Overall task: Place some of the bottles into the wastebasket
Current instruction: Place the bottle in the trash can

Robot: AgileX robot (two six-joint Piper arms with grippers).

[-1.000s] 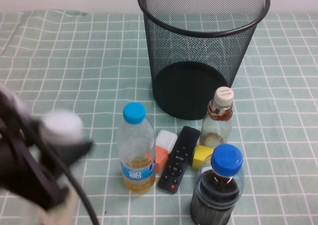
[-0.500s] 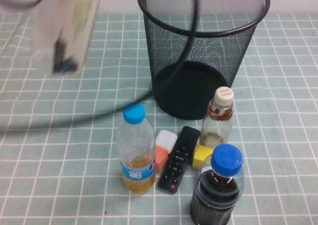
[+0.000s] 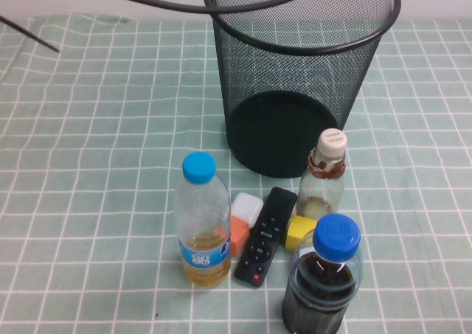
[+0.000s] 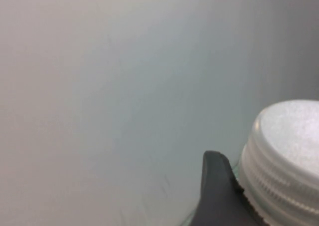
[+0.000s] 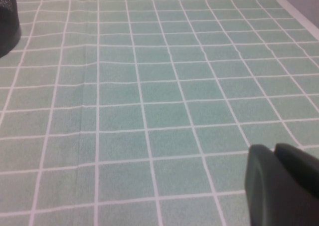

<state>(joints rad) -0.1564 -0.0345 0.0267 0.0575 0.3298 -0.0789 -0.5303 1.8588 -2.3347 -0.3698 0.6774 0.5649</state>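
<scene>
Left gripper point(image 4: 234, 196): pinches white-capped clear bottle point(image 4: 286, 161).
Right gripper point(image 5: 281, 186): low above green checked cloth point(image 5: 149, 86), fingers together.
Cream-capped small bottle point(image 3: 323, 175): just before tall black wire-mesh wastebasket point(image 3: 295, 76).

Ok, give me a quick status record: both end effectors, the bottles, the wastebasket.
left end effector: outside the high view, shut on the white-capped bottle
right end effector: low over the tablecloth, nothing seen in it
cream-capped bottle: upright on the cloth, near the wastebasket's base, untouched
wastebasket: upright; appears empty
</scene>
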